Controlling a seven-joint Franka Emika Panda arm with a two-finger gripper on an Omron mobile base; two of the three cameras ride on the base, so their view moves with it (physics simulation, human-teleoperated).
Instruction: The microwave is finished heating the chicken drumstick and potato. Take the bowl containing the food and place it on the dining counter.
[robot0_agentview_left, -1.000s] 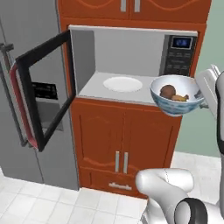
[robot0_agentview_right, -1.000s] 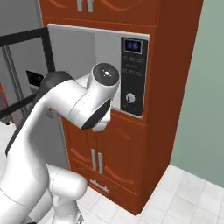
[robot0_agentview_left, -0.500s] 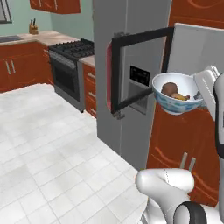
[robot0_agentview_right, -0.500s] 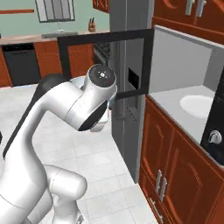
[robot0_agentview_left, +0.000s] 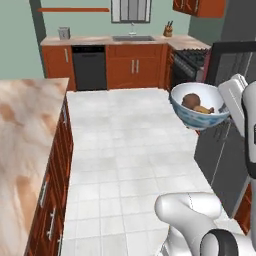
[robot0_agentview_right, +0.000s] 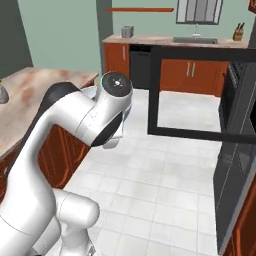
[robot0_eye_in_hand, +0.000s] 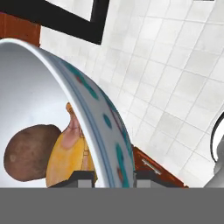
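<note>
My gripper (robot0_eye_in_hand: 114, 177) is shut on the rim of the bowl (robot0_agentview_left: 199, 109), a deep white bowl with a pale blue pattern, and holds it in the air over the floor at the right of the left base view. In the hand view the bowl's wall (robot0_eye_in_hand: 100, 127) runs between the two fingertips. The food lies inside: a dark brown lump (robot0_eye_in_hand: 28, 152) and a tan-orange piece (robot0_eye_in_hand: 70, 153). The dining counter (robot0_agentview_left: 25, 130), beige-pink marbled stone over reddish drawers, runs along the left, well apart from the bowl. The microwave's open door (robot0_agentview_right: 154, 95) juts out as a black frame on the right.
White tiled floor (robot0_agentview_left: 130, 145) lies between the dining counter and the grey refrigerator (robot0_agentview_left: 217, 155) on the right. At the back stands a counter with a sink (robot0_agentview_left: 132, 38), a black dishwasher (robot0_agentview_left: 89, 67) and a stove (robot0_agentview_left: 187, 62). A small grey object (robot0_agentview_right: 2, 93) sits on the dining counter.
The whole picture has swung from the microwave past the refrigerator to the open floor and dining counter, so the base has turned. The bowl stays in the gripper at the same height.
</note>
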